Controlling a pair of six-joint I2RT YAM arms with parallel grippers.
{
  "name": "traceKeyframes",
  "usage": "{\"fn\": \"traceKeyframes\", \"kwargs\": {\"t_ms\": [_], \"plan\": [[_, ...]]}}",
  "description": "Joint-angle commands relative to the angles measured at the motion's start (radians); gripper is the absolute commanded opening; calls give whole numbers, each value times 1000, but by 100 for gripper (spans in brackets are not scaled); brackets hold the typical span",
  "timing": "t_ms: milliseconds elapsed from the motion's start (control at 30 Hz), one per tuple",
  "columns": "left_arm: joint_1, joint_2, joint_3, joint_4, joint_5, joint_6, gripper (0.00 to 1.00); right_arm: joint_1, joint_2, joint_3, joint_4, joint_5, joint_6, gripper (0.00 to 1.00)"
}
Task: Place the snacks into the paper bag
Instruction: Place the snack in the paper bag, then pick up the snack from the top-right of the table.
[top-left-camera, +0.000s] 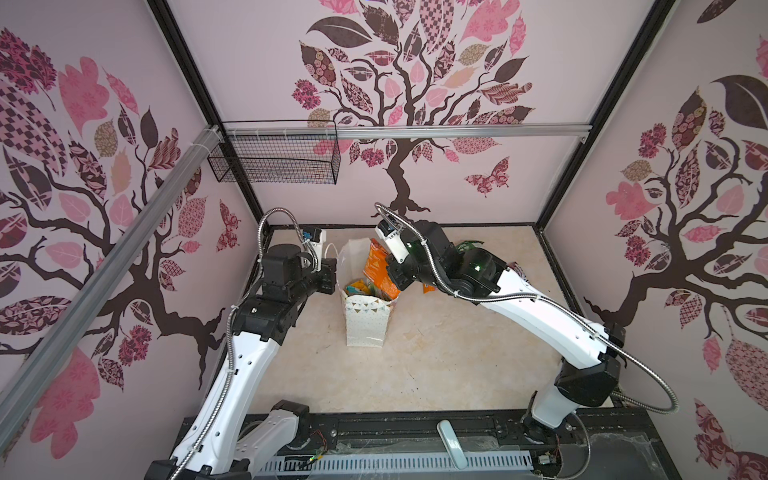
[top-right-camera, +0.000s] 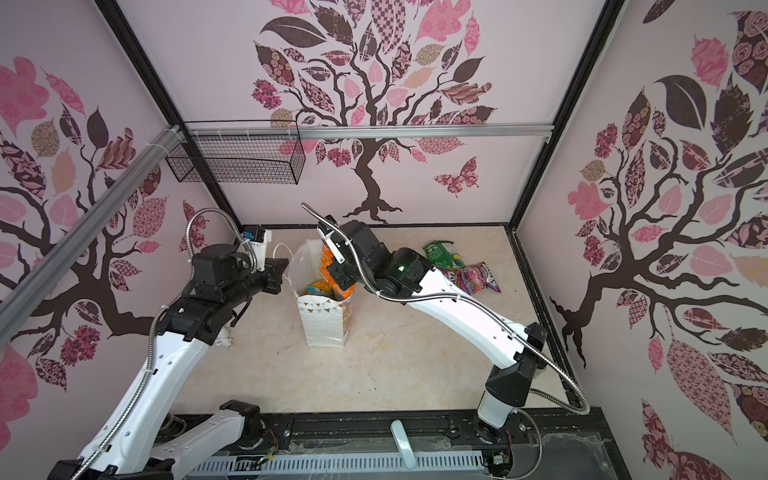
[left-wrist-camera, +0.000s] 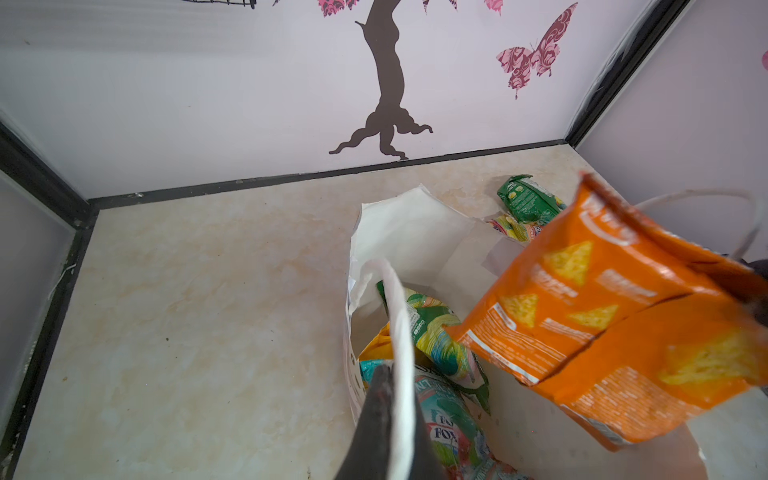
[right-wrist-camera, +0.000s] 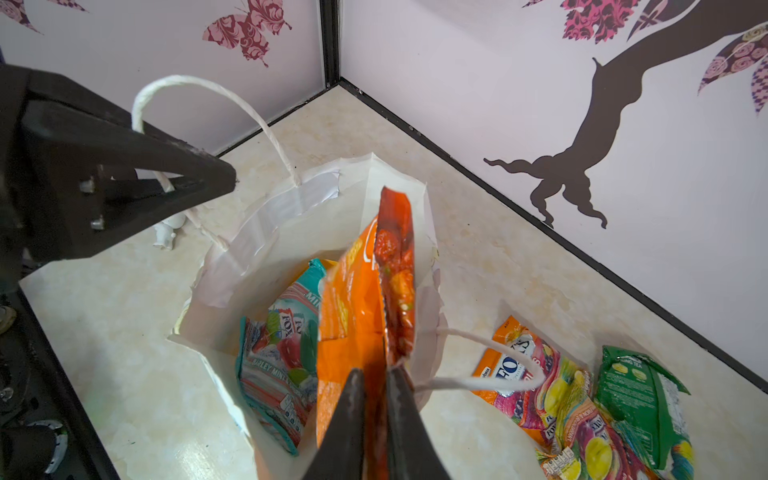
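Right tool (right-wrist-camera: 374, 374) grasps orange pouch (right-wrist-camera: 357, 299), tilted in bag (right-wrist-camera: 257, 232) mouth. Left tool (right-wrist-camera: 216, 178) is clenched on bag handle (right-wrist-camera: 199, 85). More pouches (right-wrist-camera: 582, 407) lie on surface (right-wrist-camera: 478, 208) beside bag. Risk: pouch snags bag rim on release, spilling outside or tearing paper.

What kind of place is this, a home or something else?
Most likely a robot test booth, not a home. Flat wall panels with tree stickers sit in a black frame; a left arm and a right arm rise from a base at the front; a wire basket hangs from an aluminium rail.
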Motion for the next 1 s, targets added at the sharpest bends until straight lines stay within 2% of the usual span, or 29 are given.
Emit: {"fn": "traceKeyframes", "kwargs": {"t_ms": [0, 267, 467, 533, 600, 667, 800, 967], "plan": [[-3, -11, -22, 16, -5, 5, 0, 1, 14, 44, -4, 9, -5, 20], [-2, -5, -25, 19, -6, 6, 0, 2, -8, 39, 24, -38, 0, 25], [-2, 1, -21, 14, -3, 6, 0, 2, -95, -19, 81, -45, -1, 25], [-2, -5, -24, 16, -2, 5, 0, 2, -152, -66, 118, 0, -34, 27], [-2, -10, -25, 20, -2, 4, 0, -7, -214, -123, 170, 109, -72, 28], [-3, -10, -24, 21, 8, 3, 0, -36, -271, -168, 203, 154, -91, 29], [-2, -7, -24, 22, 5, 3, 0, -129, -350, -246, 214, 143, -63, 30], [-3, -6, -22, 20, 10, 3, 0, -236, -359, -344, 200, 216, -70, 32]]}}
